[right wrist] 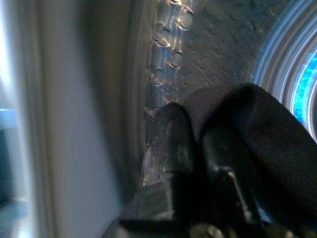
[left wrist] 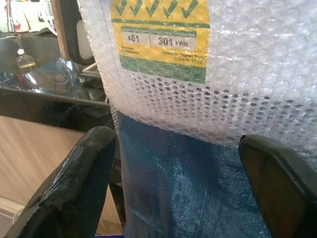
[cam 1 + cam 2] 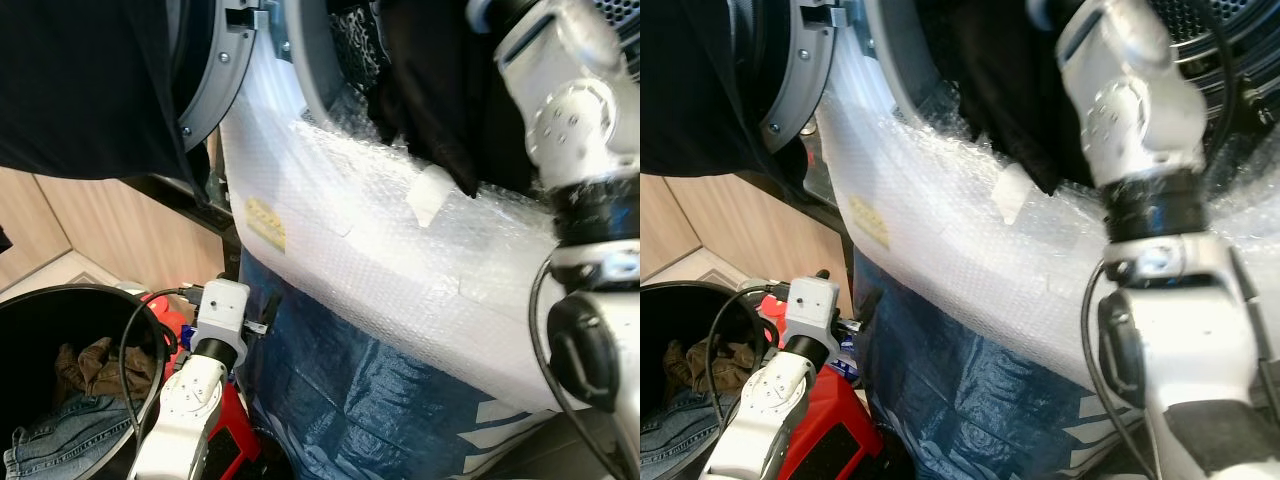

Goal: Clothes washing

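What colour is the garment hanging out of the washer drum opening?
Black: the limp cloth garment, clearest in the left eye view.

My right gripper [image 1: 198, 148] blurred inside the drum, black garment [image 3: 440, 90] cut off above, basket [image 3: 30, 310] cropped at frame edge

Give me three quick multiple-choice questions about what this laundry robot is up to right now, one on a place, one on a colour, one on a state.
1. Where is the right gripper?
A. inside the washer drum
B. over the basket
C. on the floor

2. What colour is the wrap under the bubble wrap on the machine front?
A. red
B. blue
C. green

3. How do the left gripper jaws stand?
A. shut on jeans
B. open, holding nothing
C. shut on a sock

Answers: 1 A, the right wrist view shows dimpled drum wall; 2 B, the blue wrap shows below; 3 B, both fingers stand wide apart.
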